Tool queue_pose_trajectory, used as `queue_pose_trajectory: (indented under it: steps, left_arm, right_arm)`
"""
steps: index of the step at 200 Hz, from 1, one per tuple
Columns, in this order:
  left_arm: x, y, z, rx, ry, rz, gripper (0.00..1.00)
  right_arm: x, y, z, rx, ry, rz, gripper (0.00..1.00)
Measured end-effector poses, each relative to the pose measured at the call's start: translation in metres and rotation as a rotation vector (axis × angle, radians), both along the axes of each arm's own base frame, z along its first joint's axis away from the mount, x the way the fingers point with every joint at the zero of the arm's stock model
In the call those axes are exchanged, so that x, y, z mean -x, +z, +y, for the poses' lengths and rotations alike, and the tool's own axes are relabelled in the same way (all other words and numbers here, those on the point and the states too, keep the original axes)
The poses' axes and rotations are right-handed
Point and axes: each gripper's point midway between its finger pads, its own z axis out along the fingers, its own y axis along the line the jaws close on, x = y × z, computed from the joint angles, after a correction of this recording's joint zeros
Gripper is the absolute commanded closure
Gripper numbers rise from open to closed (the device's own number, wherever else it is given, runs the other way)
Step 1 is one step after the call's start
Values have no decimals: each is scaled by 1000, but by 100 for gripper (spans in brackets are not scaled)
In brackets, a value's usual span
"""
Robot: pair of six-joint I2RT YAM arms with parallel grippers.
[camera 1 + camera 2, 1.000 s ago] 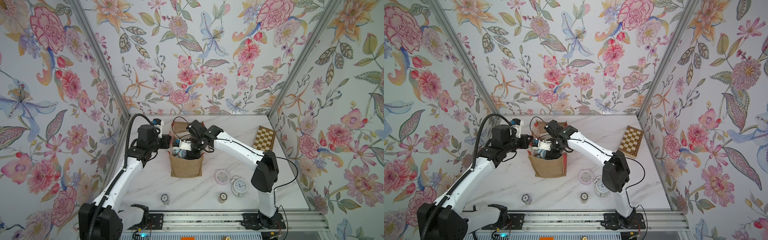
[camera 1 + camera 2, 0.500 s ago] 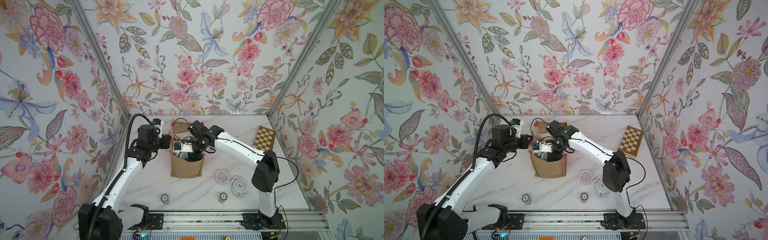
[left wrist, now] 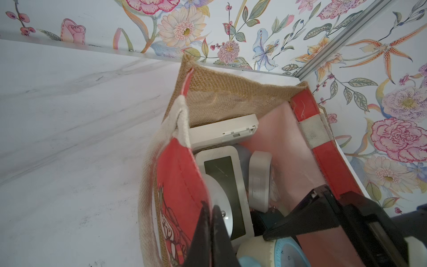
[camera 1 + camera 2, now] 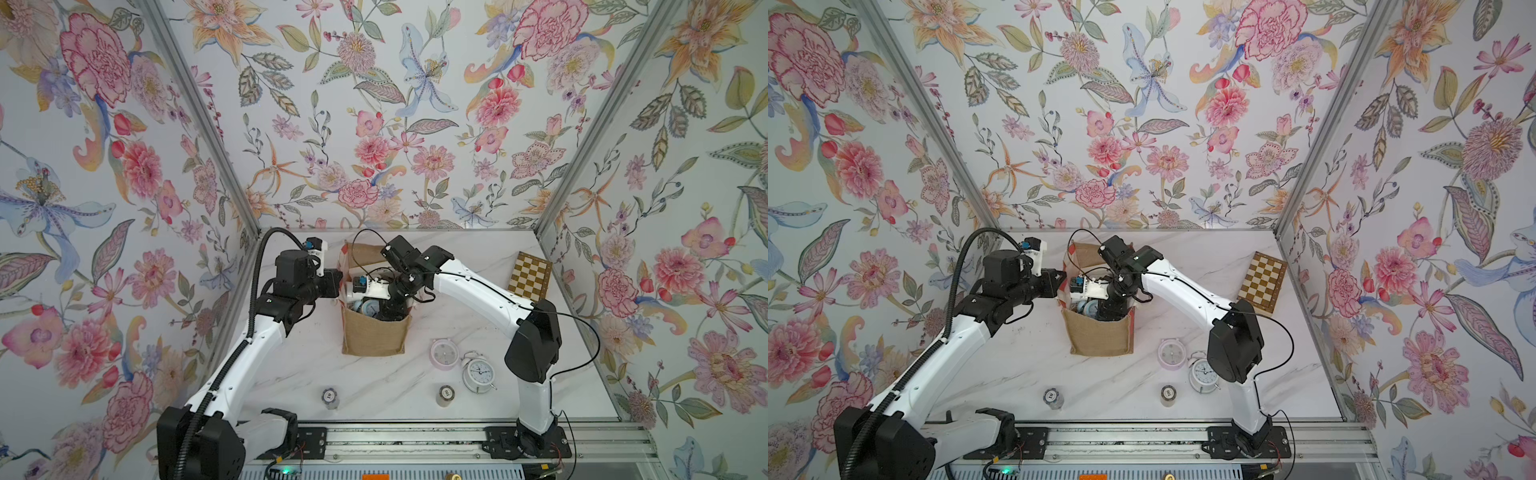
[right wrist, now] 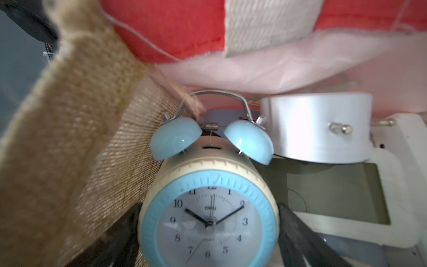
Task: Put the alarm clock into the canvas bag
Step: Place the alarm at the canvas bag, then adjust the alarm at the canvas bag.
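1. The canvas bag point(image 4: 374, 336) stands upright on the marble counter point(image 4: 291, 365), a little left of the middle, between the two arms.
2. The left arm rises from the front left corner and leans toward the back. Its wrist is bent level, pointing across at the bag's left rim.
3. The left gripper point(image 3: 211, 208) is closed — its two black fingers pinch the red side panel at the rim, beside a white handle point(image 3: 147, 175).
4. The right arm stands up from the front right corner and folds at the elbow. Its long white link reaches back and left, and the wrist tips down into the bag's mouth.
5. The right gripper point(image 5: 209, 205) is inside the bag with its jaws wide, one finger on each side of the alarm clock point(image 5: 209, 217) and right against its body. Whether they press on it cannot be told.
6. The alarm clock — cream body, pale blue ring and bells — is inside the bag, against the burlap wall.
7. Next to it in the bag lie a white digital clock point(image 3: 221, 185) and a white round case point(image 3: 260, 182).
8. On the counter right of the bag sit a pink clock point(image 4: 444, 353) and a white bell clock point(image 4: 478, 371), just beside each other.
9. A chessboard point(image 4: 530, 276) lies near the back right corner.
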Motion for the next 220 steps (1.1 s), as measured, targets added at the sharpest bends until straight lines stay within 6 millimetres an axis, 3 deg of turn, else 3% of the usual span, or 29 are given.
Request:
queue_pose_trajectory:
  steps: [78,95,146,193,205,220]
  left_arm:
    - [0,0,0,1,0,-4,100]
    - [0,0,0,1,0,-3,100]
    - [0,0,0,1,0,-4,100]
    - [-1,0,0,1,0,-4,100]
    - [-1,0,0,1,0,-5,100]
    - [-1,0,0,1,0,-5,100]
  right_arm:
    - [-8,77,-18,-152,-103,-69,13]
    - [-7,86,-18,-173,-105,-78,14]
    - [-9,85,-17,-178,-132,-66,14]
    - [-22,72,-25,-135,-209,-68,18]
    - [-28,67,-28,-121,-236,-72,21]
    - [-34,61,-33,-103,-273,-73,34]
